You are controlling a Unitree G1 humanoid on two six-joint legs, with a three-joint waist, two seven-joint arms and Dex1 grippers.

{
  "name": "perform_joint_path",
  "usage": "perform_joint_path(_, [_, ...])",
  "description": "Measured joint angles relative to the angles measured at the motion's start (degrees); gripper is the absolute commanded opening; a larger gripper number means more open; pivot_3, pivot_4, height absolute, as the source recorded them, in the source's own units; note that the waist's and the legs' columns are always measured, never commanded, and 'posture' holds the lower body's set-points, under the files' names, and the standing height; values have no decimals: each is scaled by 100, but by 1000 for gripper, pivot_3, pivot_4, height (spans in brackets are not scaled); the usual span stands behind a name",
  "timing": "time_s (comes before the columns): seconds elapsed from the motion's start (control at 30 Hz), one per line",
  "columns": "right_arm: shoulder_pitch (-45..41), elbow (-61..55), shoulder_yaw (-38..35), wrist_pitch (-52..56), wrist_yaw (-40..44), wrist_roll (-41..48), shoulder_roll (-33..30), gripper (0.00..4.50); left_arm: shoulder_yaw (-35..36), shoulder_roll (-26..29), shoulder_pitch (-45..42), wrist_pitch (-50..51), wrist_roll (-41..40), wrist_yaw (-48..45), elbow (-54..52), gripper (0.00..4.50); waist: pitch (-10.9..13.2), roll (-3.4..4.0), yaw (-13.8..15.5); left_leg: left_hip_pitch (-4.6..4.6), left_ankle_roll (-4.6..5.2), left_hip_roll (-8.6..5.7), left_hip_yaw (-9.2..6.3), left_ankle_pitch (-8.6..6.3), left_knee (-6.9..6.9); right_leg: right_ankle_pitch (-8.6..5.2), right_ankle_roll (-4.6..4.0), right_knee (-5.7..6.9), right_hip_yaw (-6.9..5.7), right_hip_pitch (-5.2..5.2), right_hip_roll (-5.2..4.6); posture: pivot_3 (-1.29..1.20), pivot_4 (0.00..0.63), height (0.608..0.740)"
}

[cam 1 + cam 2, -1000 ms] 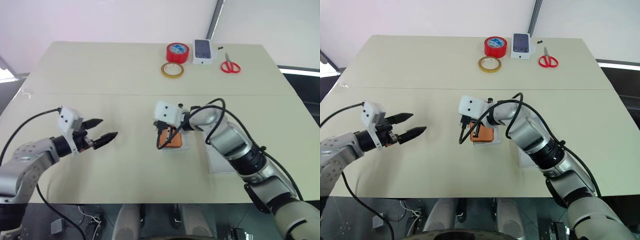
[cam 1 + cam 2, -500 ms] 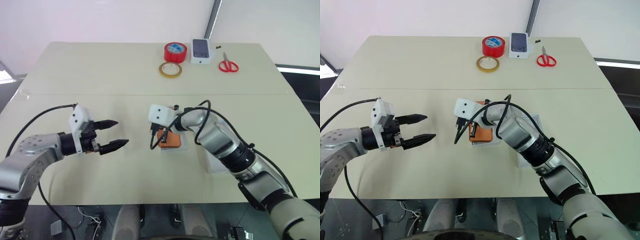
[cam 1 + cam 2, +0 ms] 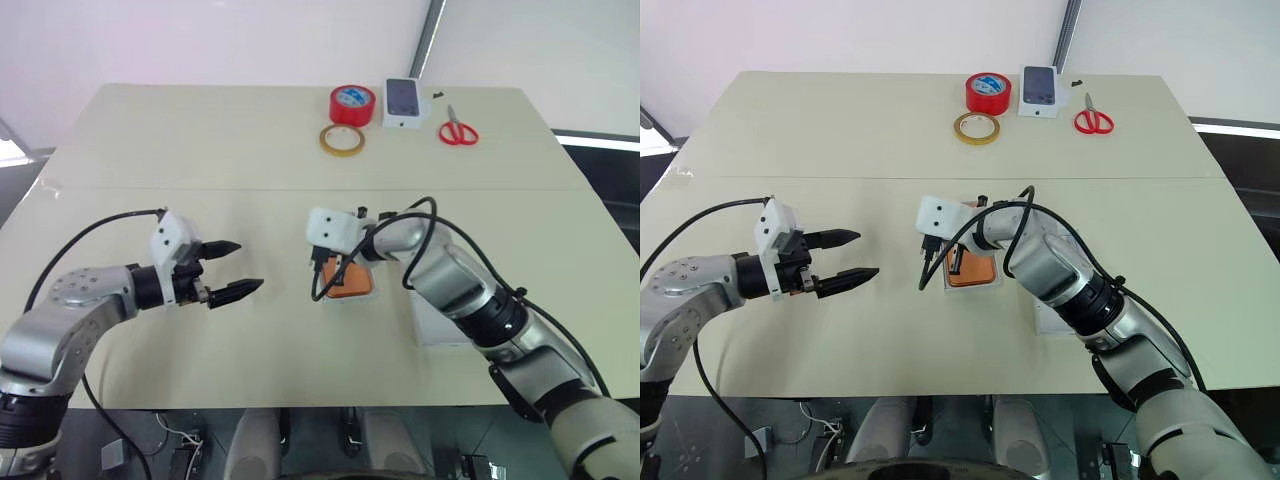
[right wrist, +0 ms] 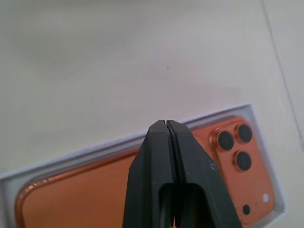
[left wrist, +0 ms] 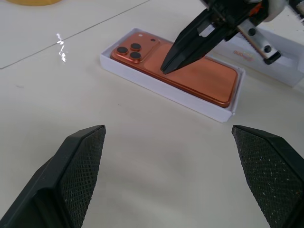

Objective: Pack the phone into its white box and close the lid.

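The orange phone (image 5: 190,71) lies back up, lenses showing, inside the shallow white box (image 5: 161,90) near the middle of the table. My right gripper (image 4: 166,124) is shut, and its closed tips hover just above the phone's back, near the camera bump. Left of the box, my left gripper (image 3: 248,266) hovers open above the bare tabletop, pointing toward the box with nothing between its fingers. The white lid (image 5: 278,66) lies just right of the box, partly hidden under my right arm.
Along the table's far edge sit a red tape roll (image 3: 355,104), a yellow tape ring (image 3: 343,139), a small white box picturing a dark phone (image 3: 404,102) and red scissors (image 3: 458,131). A seam crosses the tabletop.
My left gripper has moved to the right, closer to the box, still open. The right gripper stays shut over the phone.
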Motion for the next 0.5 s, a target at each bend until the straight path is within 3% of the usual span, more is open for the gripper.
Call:
perform_joint_path(0.1, [18, -58, -325, -33, 12, 106, -246, 0, -160, -150, -576, 507, 199, 642, 46, 4475, 0, -1, 56, 4, 1, -3, -5, 0, 26, -1, 2, 11, -10, 16, 3, 0, 150, 740])
perform_joint_path(0.13, [40, -64, -404, -53, 27, 111, -379, 0, -195, -194, -699, 625, 255, 788, 78, 4238, 0, -2, 61, 6, 1, -4, -3, 1, 27, -1, 2, 11, -12, 18, 3, 0, 150, 740])
perform_joint_path(0.2, [153, -47, -562, -197, 78, 95, -784, 0, -264, -335, -993, 993, 260, 1018, 195, 3600, 0, -4, 78, 6, 3, -7, 0, 0, 28, -3, 6, 10, -14, 20, 6, 0, 150, 740])
perform_joint_path(0.4, [273, 337, -519, -669, 108, -158, -1249, 0, -1142, -401, -1725, 1274, 620, 980, 388, 612, 1, -5, 33, 13, 7, -4, 1, 0, 29, -10, 24, 40, -12, 16, 32, 0, 150, 740])
perform_joint_path(0.5, [330, 523, -421, -860, 101, -346, -1295, 0, -1896, -510, -2245, 1382, 1137, 947, 826, 612, 1, -5, 19, 16, 7, -1, 1, 1, 32, -10, 24, 42, -11, 18, 43, 0, 150, 740])
